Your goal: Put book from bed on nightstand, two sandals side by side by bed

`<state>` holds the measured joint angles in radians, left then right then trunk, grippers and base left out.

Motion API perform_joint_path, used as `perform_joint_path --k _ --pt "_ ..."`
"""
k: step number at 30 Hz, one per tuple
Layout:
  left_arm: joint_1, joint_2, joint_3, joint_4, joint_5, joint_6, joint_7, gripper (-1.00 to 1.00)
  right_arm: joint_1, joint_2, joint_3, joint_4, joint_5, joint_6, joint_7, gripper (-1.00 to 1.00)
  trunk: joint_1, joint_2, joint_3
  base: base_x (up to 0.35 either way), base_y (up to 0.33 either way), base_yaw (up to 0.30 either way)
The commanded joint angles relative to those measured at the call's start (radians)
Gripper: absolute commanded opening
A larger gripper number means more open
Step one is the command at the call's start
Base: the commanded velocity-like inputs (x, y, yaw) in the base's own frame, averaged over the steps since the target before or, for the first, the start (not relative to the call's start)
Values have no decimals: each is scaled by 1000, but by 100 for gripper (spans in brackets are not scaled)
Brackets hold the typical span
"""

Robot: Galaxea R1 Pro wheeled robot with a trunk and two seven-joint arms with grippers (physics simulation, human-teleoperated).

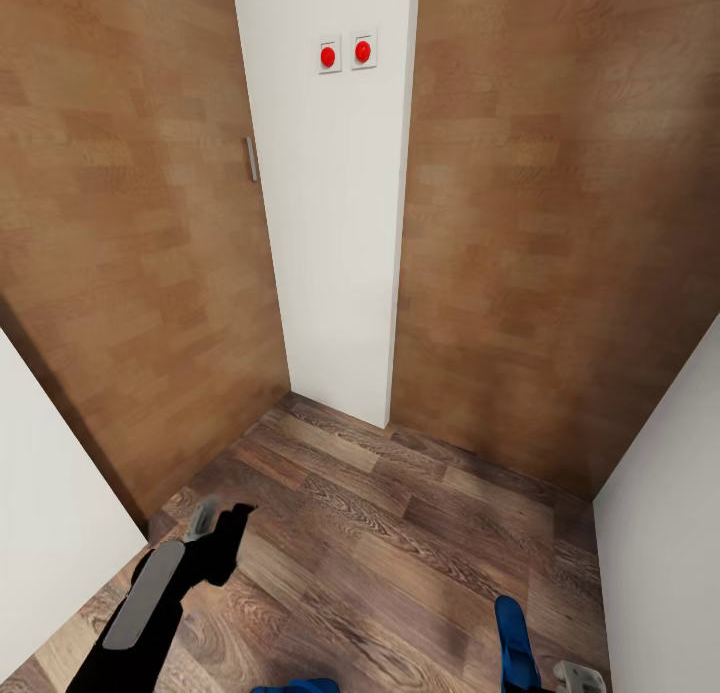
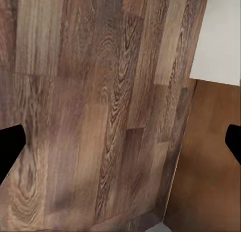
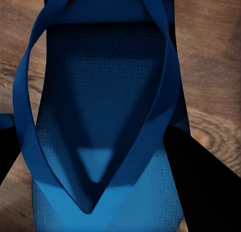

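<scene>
Head view: blue sandal (image 1: pixel 516 645) by the right gripper (image 1: pixel 578 679), low over the wood floor (image 1: pixel 400 543); left gripper (image 1: pixel 215 525) spread, empty. Left wrist: floor planks. Right wrist: gripper clamps the textured sandal (image 3: pixel 108 111), straps meeting in a V.

Walls: white pillar (image 1: pixel 335 233) ahead, two red buttons (image 1: pixel 345 53) high up.
Doors: brown wood panels (image 1: pixel 130 253) either side.
Floor: dark wood planks (image 1: pixel 400 563).
</scene>
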<state>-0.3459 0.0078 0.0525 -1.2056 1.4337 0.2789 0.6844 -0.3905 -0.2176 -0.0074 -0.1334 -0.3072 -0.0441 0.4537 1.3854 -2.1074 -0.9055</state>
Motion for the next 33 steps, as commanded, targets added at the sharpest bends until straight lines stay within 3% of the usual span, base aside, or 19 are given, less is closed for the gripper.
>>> perform_joint_path --k 1,4,8,18,22,25,27,29,33 --pt "-1 -3 1 -20 16 -32 67 100 -1 0 0 1 -5 -2 3 -100 0 0 -1 0 0 0" --pt "-1 -13 1 -49 36 -119 163 100 -1 0 0 2 -5 -2 3 -100 0 0 -1 0 0 0" --pt "-1 -25 0 -64 49 -183 213 100 -1 0 0 2 -5 -2 3 -100 0 0 -1 0 0 0" --pt "-12 -55 -3 -46 50 -210 221 100 -1 0 -1 -10 -8 9 5 -100 0 0 -1 0 0 0" --pt "-22 -61 -3 10 47 -213 206 100 -5 1 -4 -75 -10 13 -11 -100 0 0 -1 0 0 0" --pt "-56 -61 -3 69 45 -218 178 100 -8 1 -5 -169 -12 14 -71 -100 0 0 -1 0 0 0" --pt "-77 -59 -3 120 36 -235 157 100 -9 1 -6 -243 -13 15 -153 -100 0 0 -1 0 0 0" --pt "-87 -58 -3 177 13 -265 123 100 -10 1 -6 -316 -14 15 -243 -100 0 0 -1 0 0 0" --pt "-94 -60 -3 280 -50 -325 22 100 -12 3 -6 -416 -15 15 -350 -100 0 0 -1 0 0 0"
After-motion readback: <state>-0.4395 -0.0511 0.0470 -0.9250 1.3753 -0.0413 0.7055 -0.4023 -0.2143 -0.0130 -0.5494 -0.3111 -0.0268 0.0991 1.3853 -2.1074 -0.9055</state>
